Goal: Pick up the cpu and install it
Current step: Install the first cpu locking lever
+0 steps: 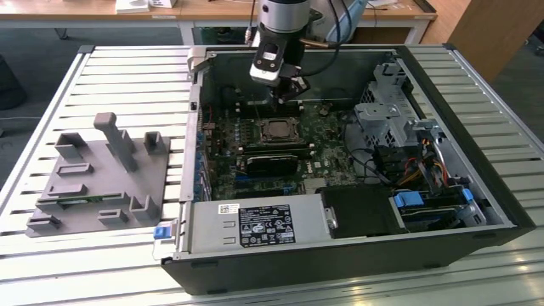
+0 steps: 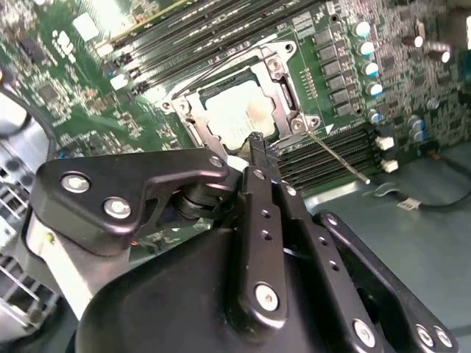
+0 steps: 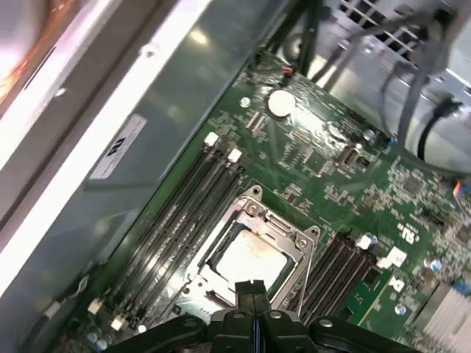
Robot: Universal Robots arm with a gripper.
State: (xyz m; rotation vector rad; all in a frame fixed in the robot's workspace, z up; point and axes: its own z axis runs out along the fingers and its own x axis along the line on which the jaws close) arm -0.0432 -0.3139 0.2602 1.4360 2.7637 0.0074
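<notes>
Up close, black gripper (image 2: 255,140), linkage arms spread wide, fingertips closed against each other with nothing between them. Just beyond the tips, cpu (image 2: 237,118), silver-grey top, lying flat inside the metal socket frame (image 2: 285,84) on the green motherboard (image 2: 66,95). Tips overlapping the cpu's near edge; hovering above it, not touching. Thin retention lever (image 2: 338,156) angled out from the frame's corner, across one bank of black memory slots (image 2: 352,140). Second bank (image 2: 199,37) on the frame's far side. Row of blue-topped capacitors (image 2: 366,51) beside the frame. Grey case panel (image 2: 419,250) and black cable (image 2: 441,204) past the board's edge.
</notes>
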